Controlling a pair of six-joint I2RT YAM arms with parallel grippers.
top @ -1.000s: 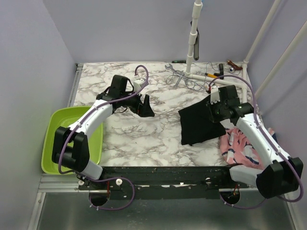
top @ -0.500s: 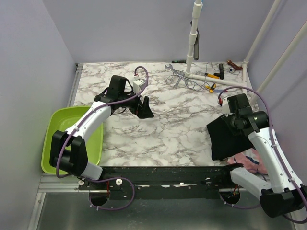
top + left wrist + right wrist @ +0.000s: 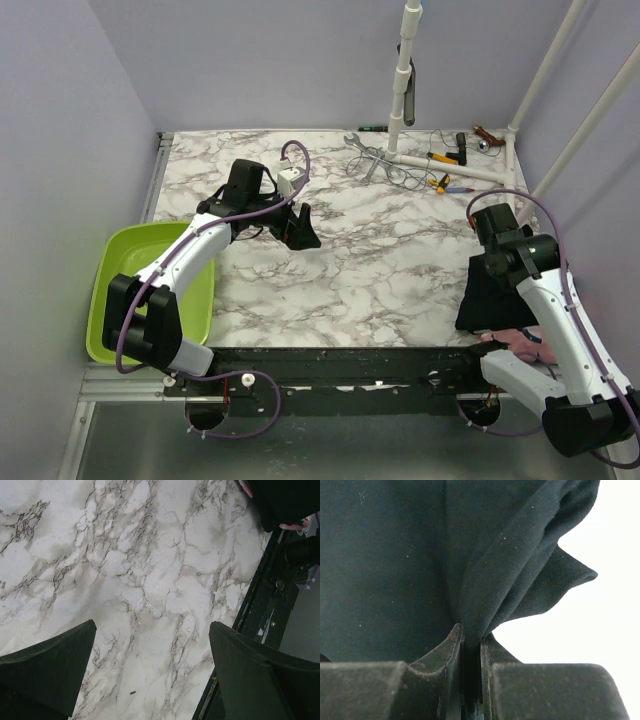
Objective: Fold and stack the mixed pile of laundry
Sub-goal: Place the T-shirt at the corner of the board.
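Garment (image 3: 487,302) in right gripper (image 3: 471,639) now farther right than before.

One black garment (image 3: 482,305), one pink garment (image 3: 522,342) (mostly hidden), one green basin (image 3: 100,300).

So the marble-look table (image 3: 360,270) is taking up the middle of the view, white with grey veins running all over. A lime green basin (image 3: 105,320) is sitting at its left edge, toward the near side. At the back a white pole (image 3: 402,80) is standing upright, with a silver wrench (image 3: 358,143) lying just beside its foot and some thin wire (image 3: 400,178) looping next to that. A few orange-handled tools (image 3: 445,157) are lying along the back right. Pale lavender walls (image 3: 250,60) are closing it all in.
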